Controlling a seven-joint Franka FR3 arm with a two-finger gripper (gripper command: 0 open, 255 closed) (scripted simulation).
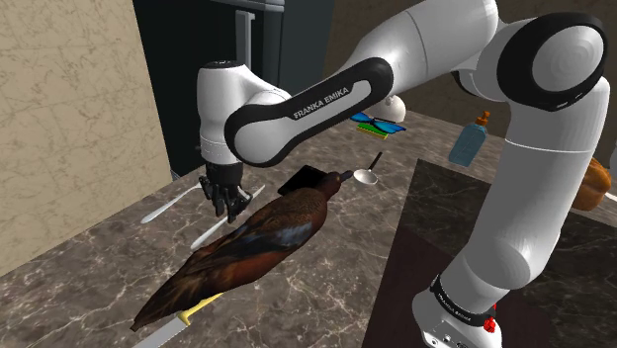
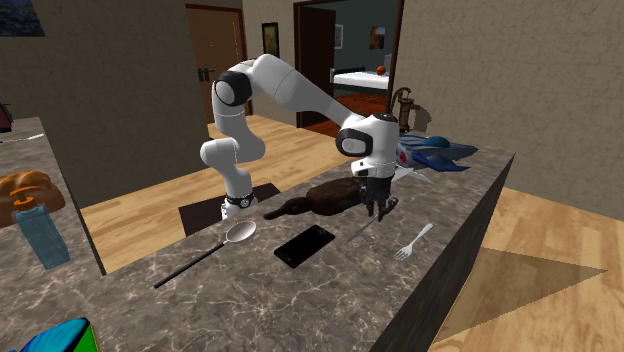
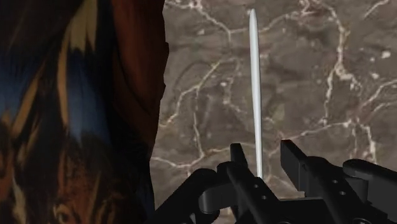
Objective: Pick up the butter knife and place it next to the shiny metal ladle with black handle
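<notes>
The arm (image 1: 415,59) extends forward with the elbow raised and the forearm angled downward. The wrist (image 1: 220,114) stands vertical. The gripper (image 1: 229,205) points straight down. Its two fingers (image 3: 237,158) stand apart, clasping nothing.

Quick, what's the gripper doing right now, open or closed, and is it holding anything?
Gripper: open, jaws either side of the butter knife, not clasping it.

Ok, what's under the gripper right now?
The knife lies flat on the counter under the gripper, running between its open fingers. The hand covers the knife's near end, so that part cannot be seen. The bird lies alongside.
</notes>
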